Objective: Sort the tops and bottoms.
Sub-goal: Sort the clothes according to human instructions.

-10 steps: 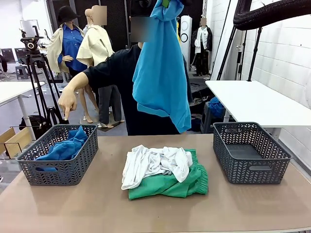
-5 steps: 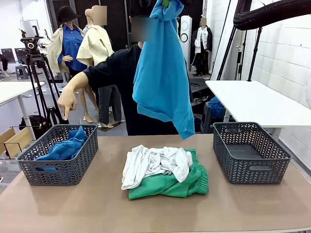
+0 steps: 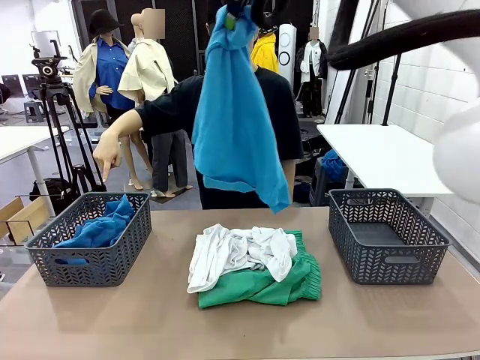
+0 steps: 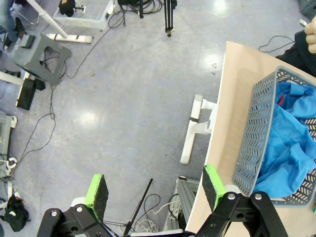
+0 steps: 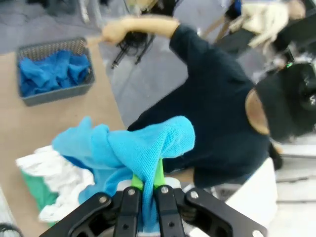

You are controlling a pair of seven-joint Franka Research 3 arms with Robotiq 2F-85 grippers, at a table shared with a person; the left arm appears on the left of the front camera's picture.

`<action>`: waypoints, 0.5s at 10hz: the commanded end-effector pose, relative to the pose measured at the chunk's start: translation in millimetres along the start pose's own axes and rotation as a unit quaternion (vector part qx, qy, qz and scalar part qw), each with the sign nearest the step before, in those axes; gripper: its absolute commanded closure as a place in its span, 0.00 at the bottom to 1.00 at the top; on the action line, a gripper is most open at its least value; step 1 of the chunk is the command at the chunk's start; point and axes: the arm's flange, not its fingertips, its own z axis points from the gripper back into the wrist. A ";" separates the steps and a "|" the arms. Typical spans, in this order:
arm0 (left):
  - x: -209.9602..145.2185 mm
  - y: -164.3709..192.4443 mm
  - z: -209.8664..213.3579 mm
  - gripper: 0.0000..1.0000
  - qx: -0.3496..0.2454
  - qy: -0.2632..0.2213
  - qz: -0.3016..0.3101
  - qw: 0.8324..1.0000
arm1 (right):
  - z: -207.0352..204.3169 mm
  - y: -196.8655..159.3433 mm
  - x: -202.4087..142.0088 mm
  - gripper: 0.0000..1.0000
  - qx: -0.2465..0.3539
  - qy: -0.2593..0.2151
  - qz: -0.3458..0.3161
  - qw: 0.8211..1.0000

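Up high at 12 o'clock in the front view, the right gripper point(image 3: 234, 15) has a blue shirt point(image 3: 236, 112) dangling full length above the table point(image 3: 150, 322). The right wrist view gives the grip itself: the right gripper point(image 5: 146, 182) has its green pads pinched tight on a bunched fold of that blue shirt point(image 5: 143, 148).

Directly beneath, mid-table, the white shirt point(image 3: 240, 251) lies crumpled on top of the green shorts point(image 3: 262, 285). At 9 o'clock of that pile sits the left basket point(image 3: 90, 240) with a second blue shirt point(image 3: 101, 229) inside; at 3 o'clock, the right basket point(image 3: 386, 236). The person's hand point(image 3: 105, 157) points a finger down over the left basket.

The left wrist view supplies the other arm: the left gripper point(image 4: 154, 190) has its jaws spread wide with nothing between them, looking down at the floor point(image 4: 123, 98) off the table's edge, the left basket point(image 4: 256, 143) and its second blue shirt point(image 4: 291, 143) at 3 o'clock.
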 end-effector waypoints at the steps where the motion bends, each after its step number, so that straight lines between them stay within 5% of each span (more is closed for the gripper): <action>1: -0.7 2.8 1.1 0.00 0.001 -0.001 -0.005 1.000 | -9.5 -89.2 119.8 1.00 -0.028 -0.071 0.057 0.995; 5: -0.7 2.8 1.1 0.00 0.001 -0.001 -0.005 1.000 | -88.7 -94.0 258.2 1.00 -0.064 -0.163 -0.028 0.984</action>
